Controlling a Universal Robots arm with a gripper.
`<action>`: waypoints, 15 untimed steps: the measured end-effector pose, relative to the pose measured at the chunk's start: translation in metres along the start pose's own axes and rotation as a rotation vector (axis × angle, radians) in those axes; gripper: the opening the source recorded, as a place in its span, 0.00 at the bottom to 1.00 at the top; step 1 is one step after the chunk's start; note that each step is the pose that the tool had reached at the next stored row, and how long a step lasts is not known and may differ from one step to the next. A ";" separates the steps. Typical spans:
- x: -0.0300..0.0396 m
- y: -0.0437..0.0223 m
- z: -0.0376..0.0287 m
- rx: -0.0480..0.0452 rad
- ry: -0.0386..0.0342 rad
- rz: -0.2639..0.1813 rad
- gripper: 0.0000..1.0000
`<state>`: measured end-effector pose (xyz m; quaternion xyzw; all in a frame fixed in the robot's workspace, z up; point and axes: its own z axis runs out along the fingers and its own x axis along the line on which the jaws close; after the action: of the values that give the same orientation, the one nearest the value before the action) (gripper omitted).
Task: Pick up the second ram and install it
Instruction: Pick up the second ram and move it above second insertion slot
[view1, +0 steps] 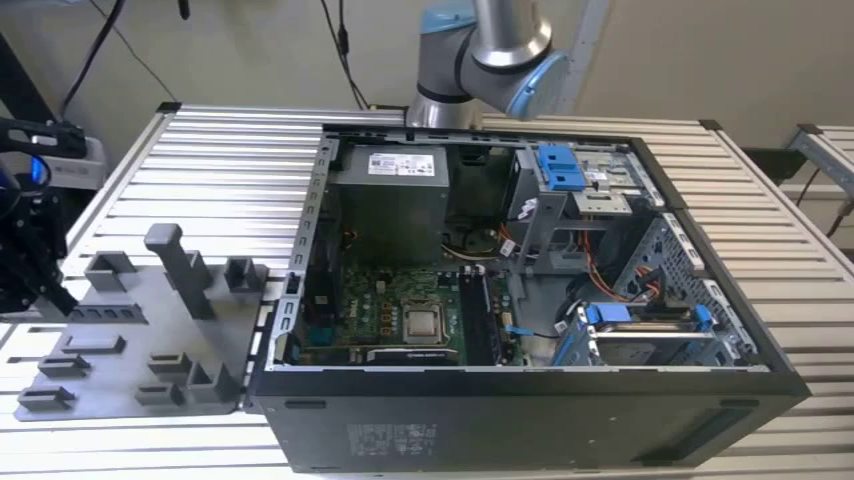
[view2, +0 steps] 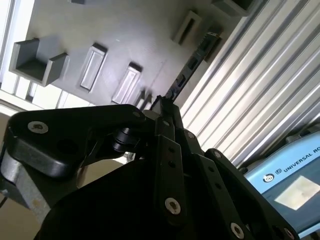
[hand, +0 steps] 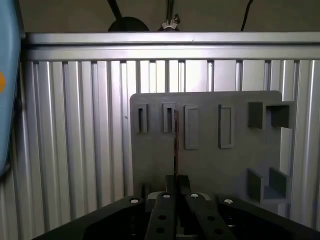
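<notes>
Gripper: the gripper (hand: 176, 181) has its fingers pressed together on one end of the ram (hand: 176, 145). In both wrist views the stick comes straight out from between the fingertips.
Ram, place: it sits in that pinch, over the tray (hand: 205, 170), with its free end in front of the row of narrow slots. Whether that end touches the tray or hangs clear cannot be told.
Ram, long axis: roughly level, crosswise to the fingers, reaching out over the tray.
Ram, facing: the first wrist view catches it edge-on, as a thin dark line. The second wrist view shows a sliver of one broad face with its chips. The broad faces appear to lie against the finger pads.
Tray: grey, with slots and raised blocks, flat on the ribbed table (view1: 200, 150), to the exterior view's left of the case (view1: 534, 425).
Case: open on top, with the motherboard (view1: 387, 300) bare inside, well apart from the tray.
Step in hand: the pick-up, judged from the pinch already made on the stick. The install is not yet done.
Next move calls for: a firm, square hold so the thin board neither twists nor slips. It also needs a straight lift upward, clear of the tray's blocks and the case wall.
</notes>
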<state>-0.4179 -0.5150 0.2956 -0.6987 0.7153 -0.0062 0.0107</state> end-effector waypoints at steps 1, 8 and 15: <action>0.0000 0.0000 -0.0014 0.0000 0.0000 0.000 0.13; -0.0001 -0.0001 -0.0111 0.0000 0.0001 0.002 0.13; -0.0001 -0.0004 -0.0214 0.0001 0.0000 0.004 0.13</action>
<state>-0.4181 -0.5150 0.3170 -0.6973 0.7166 -0.0062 0.0108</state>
